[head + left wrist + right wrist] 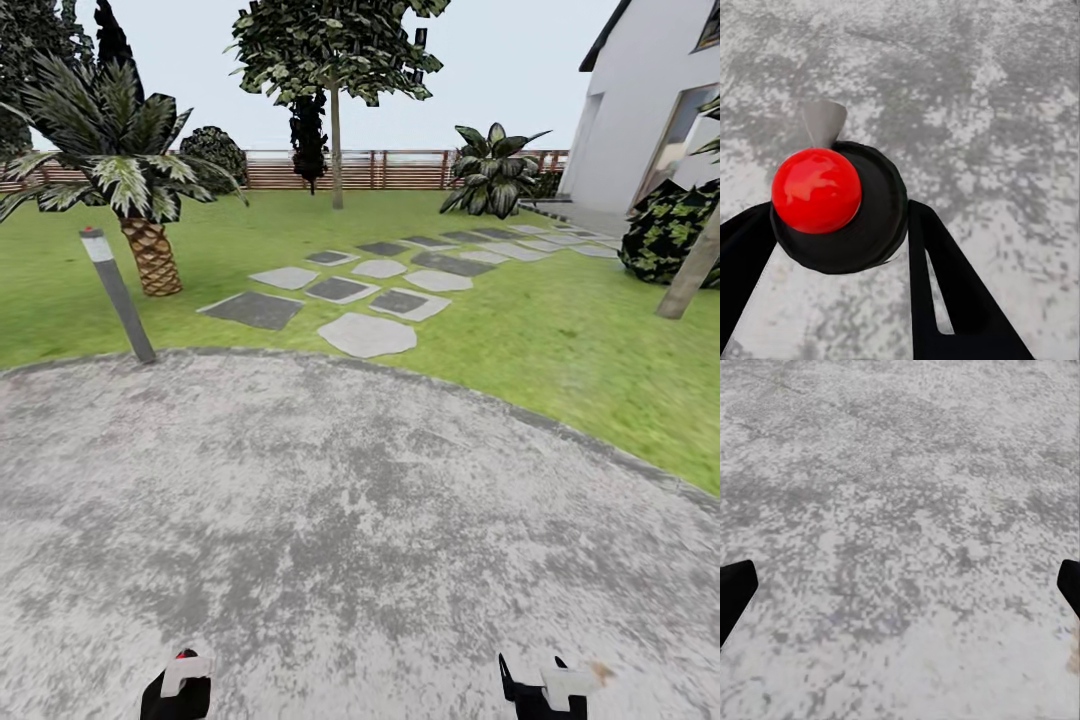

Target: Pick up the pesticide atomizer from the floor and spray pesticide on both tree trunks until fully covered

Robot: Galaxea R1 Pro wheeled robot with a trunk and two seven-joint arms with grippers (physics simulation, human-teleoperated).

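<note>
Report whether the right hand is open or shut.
Open. In the right wrist view its two black fingers sit at opposite edges of the picture, with bare grey paving between them and nothing held.

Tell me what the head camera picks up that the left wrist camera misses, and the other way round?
Head view alone: the lawn, stepping stones, the fence, a bare-trunked tree, a palm and a house wall. Left wrist view alone: a close look at a black object with a red ball top between the left pincer's fingers. Both share the grey mottled paving.
</note>
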